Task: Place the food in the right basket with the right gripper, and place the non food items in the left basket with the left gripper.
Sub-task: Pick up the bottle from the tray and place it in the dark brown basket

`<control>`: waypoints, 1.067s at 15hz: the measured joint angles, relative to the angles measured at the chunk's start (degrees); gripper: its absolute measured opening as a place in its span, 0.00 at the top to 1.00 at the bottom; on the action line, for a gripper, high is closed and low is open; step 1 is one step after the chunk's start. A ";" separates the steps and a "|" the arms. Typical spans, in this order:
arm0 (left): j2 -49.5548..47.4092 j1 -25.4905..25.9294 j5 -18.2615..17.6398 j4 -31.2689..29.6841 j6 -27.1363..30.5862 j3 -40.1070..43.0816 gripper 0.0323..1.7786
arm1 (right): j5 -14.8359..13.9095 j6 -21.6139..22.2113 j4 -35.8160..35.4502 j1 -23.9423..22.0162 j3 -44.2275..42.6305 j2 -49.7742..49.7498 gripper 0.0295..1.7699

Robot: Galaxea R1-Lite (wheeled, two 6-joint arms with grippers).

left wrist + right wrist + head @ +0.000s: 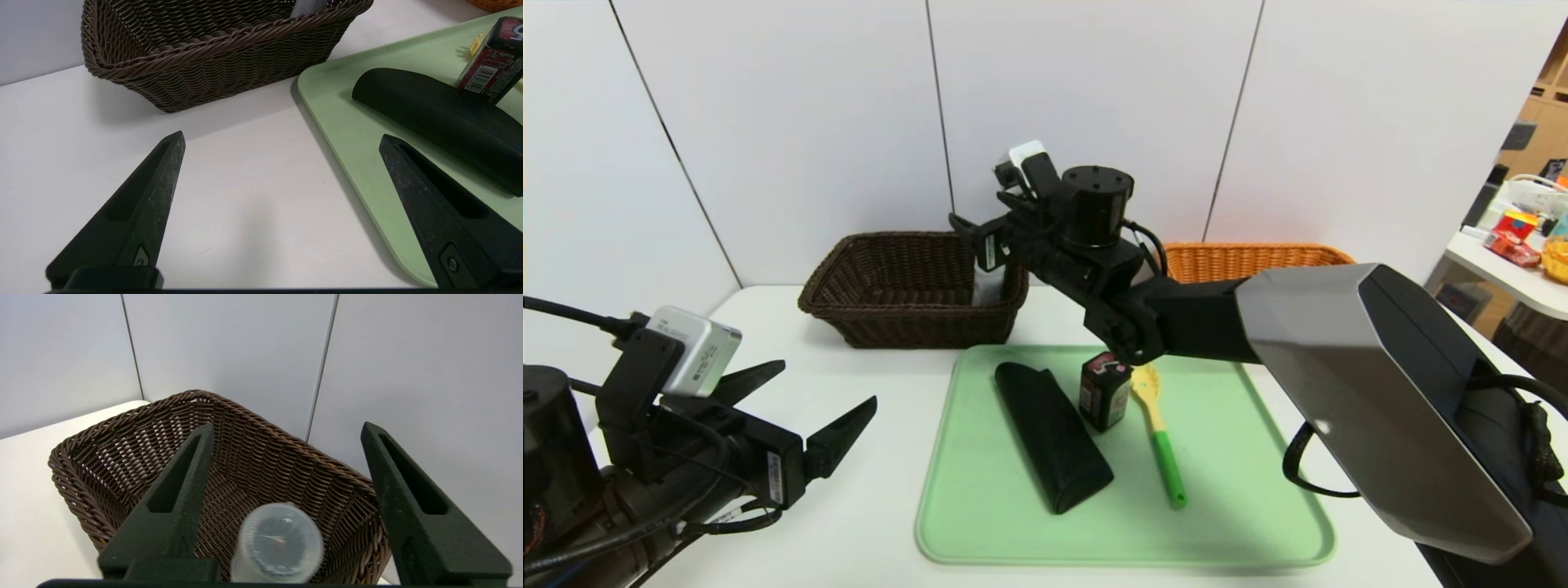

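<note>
The white bottle with a clear cap (280, 543) stands inside the dark brown basket (890, 278) at its right end. My right gripper (286, 425) hangs open over it, fingers wide apart and not touching it; it sits at the basket's right rim (982, 238). On the green tray (1241, 457) lie the long black case (1052, 437), the small black carton (1104, 390) and the yellow spoon with green handle (1160, 433). The orange basket (1250, 260) stands behind the right arm. My left gripper (825, 388) is open above the table left of the tray.
White wall panels close off the back of the table. The right arm stretches across the tray's far half and partly hides the orange basket. A side table with colourful items (1523, 237) stands at the far right.
</note>
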 joint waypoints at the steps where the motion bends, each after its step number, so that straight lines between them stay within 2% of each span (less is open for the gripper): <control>1: -0.02 0.00 0.00 -0.02 0.00 -0.05 0.05 | -0.26 -0.02 -0.02 -0.10 0.04 -0.02 0.24; 5: -0.05 0.00 0.00 0.00 -0.02 0.17 0.05 | -0.89 -0.30 -1.34 -0.73 1.18 -0.73 0.16; 7: -0.13 0.01 0.02 0.00 -0.06 0.44 0.05 | -0.63 -0.40 -1.40 -1.07 4.96 -2.67 0.13; 11: -0.20 0.01 -0.02 -0.02 -0.06 0.48 0.05 | -0.50 -1.21 -4.68 -1.54 17.44 -8.92 0.09; 16: -0.48 0.06 0.00 -1.29 0.02 0.63 0.05 | -0.44 -2.06 -10.61 -1.89 37.29 -21.47 0.06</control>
